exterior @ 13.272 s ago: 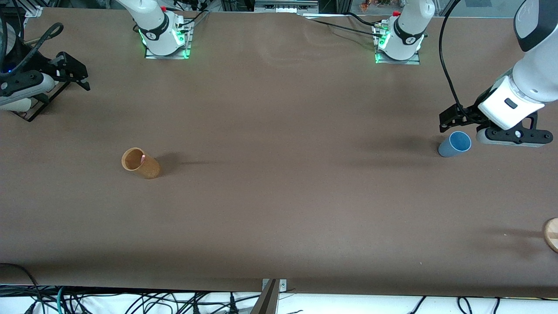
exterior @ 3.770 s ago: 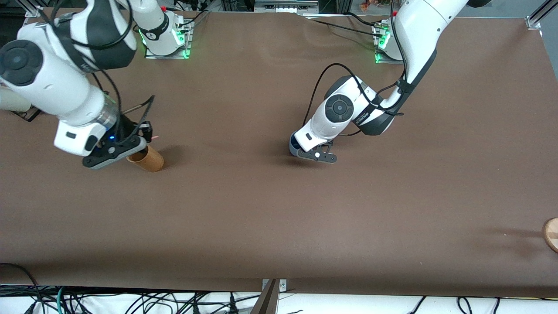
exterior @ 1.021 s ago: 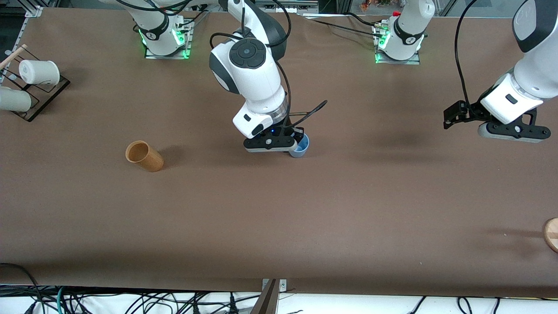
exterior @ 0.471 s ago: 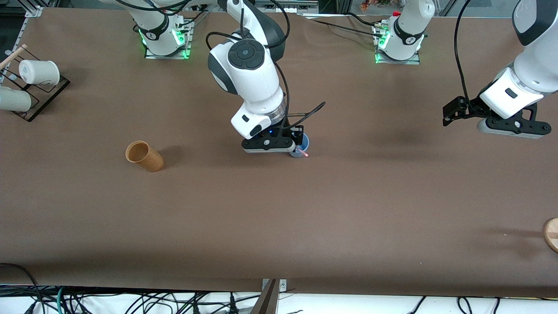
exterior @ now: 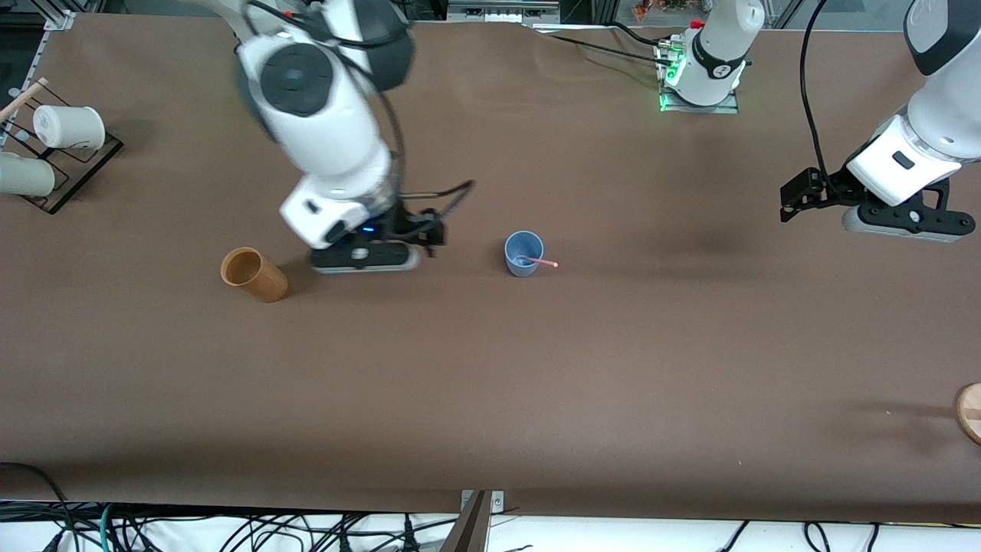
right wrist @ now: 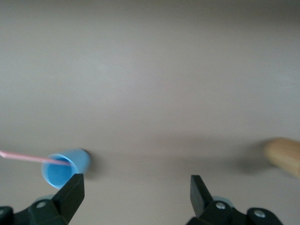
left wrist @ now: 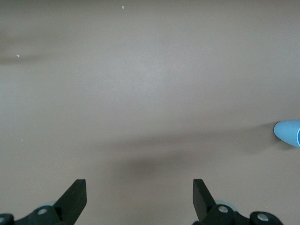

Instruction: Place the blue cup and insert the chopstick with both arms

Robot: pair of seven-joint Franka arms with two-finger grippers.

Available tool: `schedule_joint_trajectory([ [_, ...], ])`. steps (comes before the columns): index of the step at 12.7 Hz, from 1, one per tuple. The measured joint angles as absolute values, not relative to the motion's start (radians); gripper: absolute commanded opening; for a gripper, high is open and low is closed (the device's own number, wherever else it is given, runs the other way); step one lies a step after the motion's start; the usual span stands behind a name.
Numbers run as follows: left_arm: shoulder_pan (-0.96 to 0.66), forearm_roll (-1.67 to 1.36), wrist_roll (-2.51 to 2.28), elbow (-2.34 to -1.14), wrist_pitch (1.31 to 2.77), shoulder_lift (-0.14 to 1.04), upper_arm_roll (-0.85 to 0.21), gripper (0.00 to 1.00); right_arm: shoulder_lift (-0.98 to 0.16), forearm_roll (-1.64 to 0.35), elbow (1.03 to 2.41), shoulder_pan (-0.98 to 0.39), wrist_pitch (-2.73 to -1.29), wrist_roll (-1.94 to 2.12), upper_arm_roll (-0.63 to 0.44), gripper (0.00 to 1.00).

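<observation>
Chopstick (exterior: 542, 262) leans toward 3 o'clock in blue cup (exterior: 523, 254); wrist views alone show left gripper (left wrist: 139, 199) and right gripper (right wrist: 136, 197) fingers spread, empty.

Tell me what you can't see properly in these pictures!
- Blue cup: the left wrist view's edge cuts most of it off.
- Chopstick: its outer end runs off the right wrist view's edge.
- Tan cup: blurred and cut by that view's edge.
- Wooden round thing: cut by the front view's edge, so unidentifiable.
</observation>
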State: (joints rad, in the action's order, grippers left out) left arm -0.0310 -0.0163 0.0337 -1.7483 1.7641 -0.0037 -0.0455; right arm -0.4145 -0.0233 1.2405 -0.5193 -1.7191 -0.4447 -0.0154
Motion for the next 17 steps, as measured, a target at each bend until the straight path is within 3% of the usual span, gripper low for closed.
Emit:
schedule_joint_trajectory([
  [4,-0.032,-0.016,0.034,-1.745,1.766,-0.002,-0.060,1.00,-0.253,-0.045,1.325,-0.321,-1.511,-0.139,-0.014,1.00],
  [8,-0.031,-0.016,0.034,-1.701,1.766,0.029,-0.060,1.00,-0.116,-0.047,1.422,-0.219,-1.425,0.024,-0.014,1.00],
  [17,-0.031,-0.016,0.034,-1.695,1.766,0.035,-0.062,1.00,-0.081,-0.024,1.455,-0.191,-1.428,0.045,-0.011,1.00],
])
